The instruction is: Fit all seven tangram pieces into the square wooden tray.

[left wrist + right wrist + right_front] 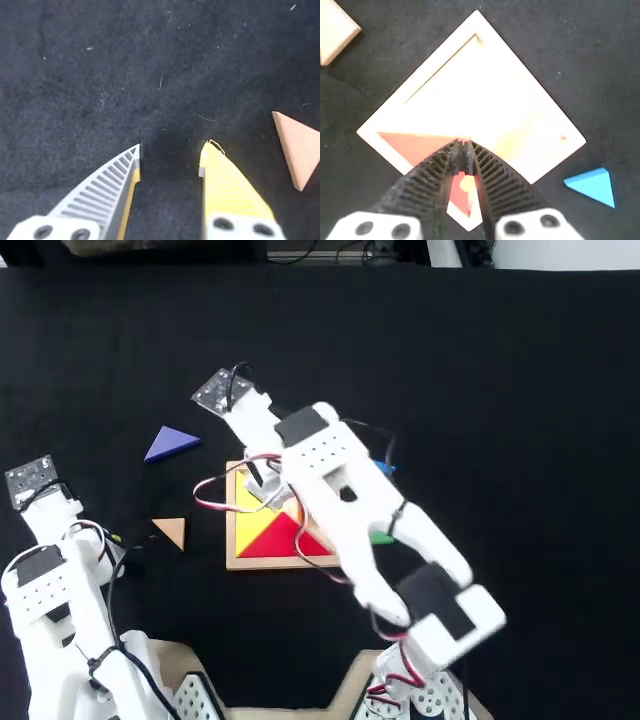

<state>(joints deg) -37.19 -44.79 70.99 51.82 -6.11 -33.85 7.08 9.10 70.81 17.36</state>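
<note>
- Right gripper [465, 148] is above the tray [231, 530], jaws pressed together with nothing visible between them. The tips sit at the edge of the red triangle [280, 538], so this looks like nudging it flush, not carrying.
- Yellow triangle [250, 502] lies in the tray next to the red one. The rest of the recess is bare, so the job is at an early stage.
- Left gripper [170, 150] hangs over bare desk [500, 360], jaws apart and empty. The tan triangle [297, 147] is just beside it and is probably its next pick.
- Loose on the desk: violet-blue triangle [172, 443], well clear of the tray; light blue piece [590, 185]; green piece [382, 537].
- Obstruction: the right arm crosses the tray and half-hides the green and light blue pieces, so the left arm has little room to get in.
</note>
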